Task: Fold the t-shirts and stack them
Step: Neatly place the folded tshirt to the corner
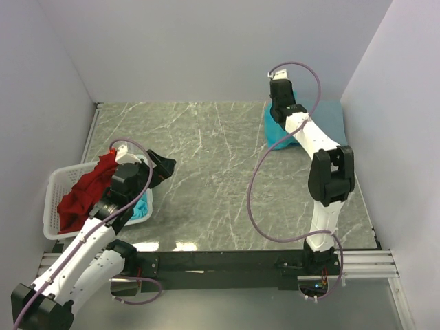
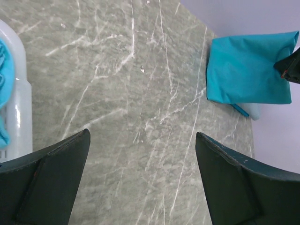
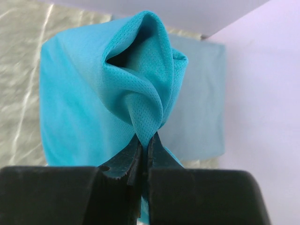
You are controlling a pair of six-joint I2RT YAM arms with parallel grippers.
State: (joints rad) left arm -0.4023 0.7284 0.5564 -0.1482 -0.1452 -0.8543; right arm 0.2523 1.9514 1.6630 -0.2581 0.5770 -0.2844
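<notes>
A teal t-shirt (image 1: 277, 130) hangs at the table's far right beside a duller grey-blue one (image 1: 330, 115). Both show in the left wrist view, teal (image 2: 246, 70) over a pale edge (image 2: 255, 110). My right gripper (image 3: 146, 140) is shut on a pinched-up fold of the teal t-shirt (image 3: 140, 84); the grey-blue shirt (image 3: 201, 108) lies beside it. A red t-shirt (image 1: 86, 189) and another teal one (image 1: 141, 210) sit in the white basket (image 1: 58, 182) at the left. My left gripper (image 2: 140, 140) is open and empty above bare table beside the basket.
The grey marble table (image 1: 206, 179) is walled on the left, back and right. The basket's white rim (image 2: 18, 112) shows at the left of the left wrist view. The right arm (image 1: 323, 165) stretches over the right side. A purple cable (image 1: 258, 199) loops over the table.
</notes>
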